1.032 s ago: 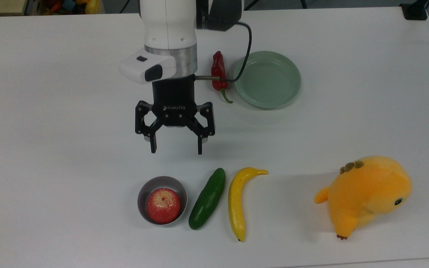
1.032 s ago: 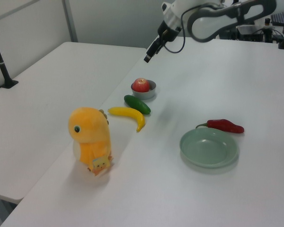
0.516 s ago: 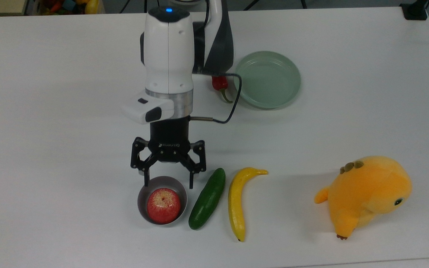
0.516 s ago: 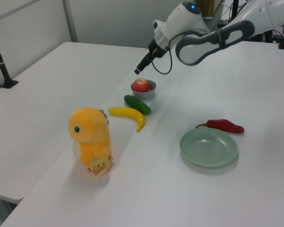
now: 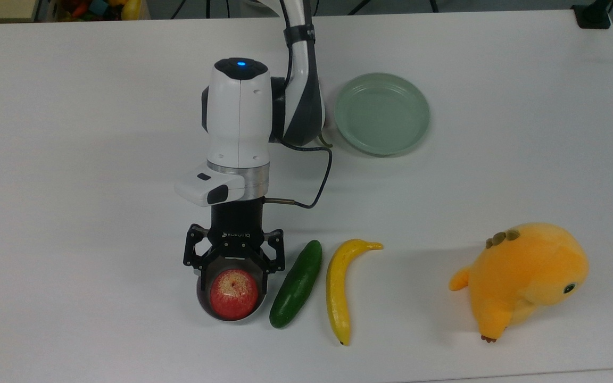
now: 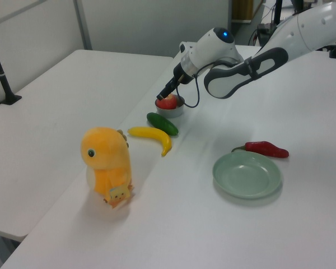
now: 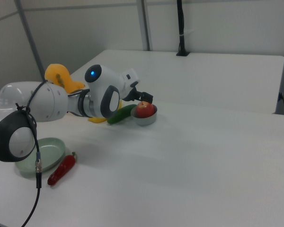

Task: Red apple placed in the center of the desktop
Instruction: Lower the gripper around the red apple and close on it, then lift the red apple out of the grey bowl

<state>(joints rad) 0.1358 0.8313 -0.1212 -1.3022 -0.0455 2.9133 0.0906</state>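
So far nothing is moved: the red apple sits in a small grey bowl near the desktop edge, the gripper lowered around it, fingers apart, not yet clamped; grasping, lifting and carrying remain

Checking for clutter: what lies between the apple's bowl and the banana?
In the top view, a green cucumber lies between the bowl holding the red apple and the banana.

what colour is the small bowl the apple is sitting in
Grey, metallic-looking; the bowl holding the red apple shows best in the top view.
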